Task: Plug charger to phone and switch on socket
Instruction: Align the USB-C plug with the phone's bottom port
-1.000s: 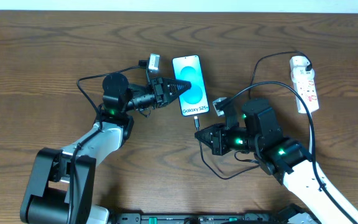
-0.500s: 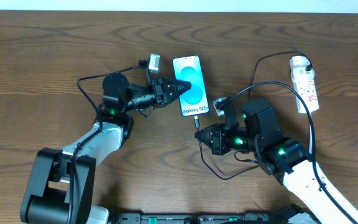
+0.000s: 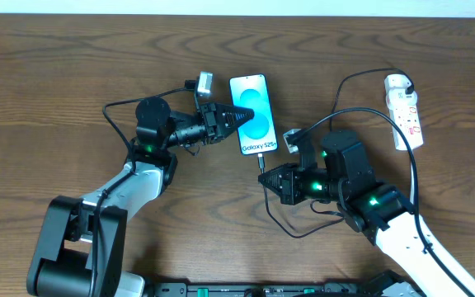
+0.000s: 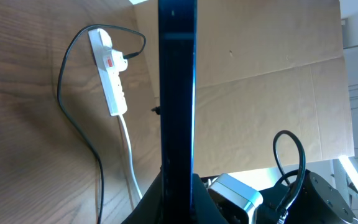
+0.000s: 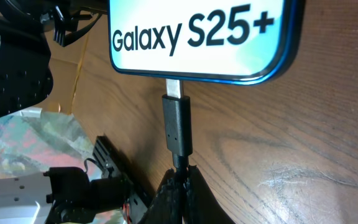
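Observation:
The phone [image 3: 252, 111] is held up above the wooden table, its cyan screen up and its "Galaxy S25+" text [image 5: 191, 31] at the near end. My left gripper [image 3: 236, 116] is shut on the phone's left edge; the left wrist view shows the phone edge-on [image 4: 176, 93] between the fingers. My right gripper [image 3: 265, 176] is shut on the charger cable just behind its black connector [image 5: 176, 127]. The connector's metal tip is just short of the phone's bottom port. The black cable [image 3: 303, 227] loops back under my right arm. The white socket strip [image 3: 405, 110] lies at the far right.
A thick white cord runs from the strip [image 4: 109, 68] toward the table edge. The charger's black cable [image 3: 357, 78] arcs to the strip's far end. A small silver camera on my left arm sits left of the phone. Brown cardboard [image 4: 272, 74] stands beyond the table.

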`<state>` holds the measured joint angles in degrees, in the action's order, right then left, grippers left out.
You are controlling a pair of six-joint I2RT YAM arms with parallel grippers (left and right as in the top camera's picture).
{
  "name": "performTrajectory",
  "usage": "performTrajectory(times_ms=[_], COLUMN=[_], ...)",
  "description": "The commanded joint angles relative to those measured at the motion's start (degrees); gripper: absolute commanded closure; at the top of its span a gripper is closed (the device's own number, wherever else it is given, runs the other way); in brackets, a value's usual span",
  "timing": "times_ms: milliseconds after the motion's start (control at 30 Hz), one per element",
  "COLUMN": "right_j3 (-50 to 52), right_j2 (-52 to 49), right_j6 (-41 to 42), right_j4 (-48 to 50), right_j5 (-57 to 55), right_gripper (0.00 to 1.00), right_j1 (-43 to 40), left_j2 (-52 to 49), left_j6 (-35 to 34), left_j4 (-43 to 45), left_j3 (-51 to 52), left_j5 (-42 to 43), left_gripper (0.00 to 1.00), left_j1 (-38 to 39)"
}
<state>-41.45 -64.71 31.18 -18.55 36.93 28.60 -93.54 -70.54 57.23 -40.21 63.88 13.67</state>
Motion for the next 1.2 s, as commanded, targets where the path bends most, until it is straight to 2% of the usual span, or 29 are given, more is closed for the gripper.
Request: performTrajectory(times_ms=[0,633,767,1167], right_j3=[-0.2,-0.2,-0.2,-0.2], right_j2=[0.6,0.6,0.6,0.6], right_j6=[0.5,0.5,0.5,-0.6], right_j4=[0.3,2.1,2.1,5.4], right_j5=[0.8,0.7,0.6,-6.6], right_gripper=[0.99,0.99,0.99,0.99], right_j1=[-0.5,-0.5,-0.5,-0.4], left_j2=[0.6,0.6,0.6,0.6], left_j6=[0.7,2.6,2.5,2.6], left_j4=[1.0,1.0,3.4,3.8], left_j3=[-1.1,-1.1,-1.1,-1.1], left_j5=[1.6,3.7,3.7,7.1], left_gripper=[0.93,0.93,0.93,0.93], left_j1=[0.1,0.1,0.1,0.2])
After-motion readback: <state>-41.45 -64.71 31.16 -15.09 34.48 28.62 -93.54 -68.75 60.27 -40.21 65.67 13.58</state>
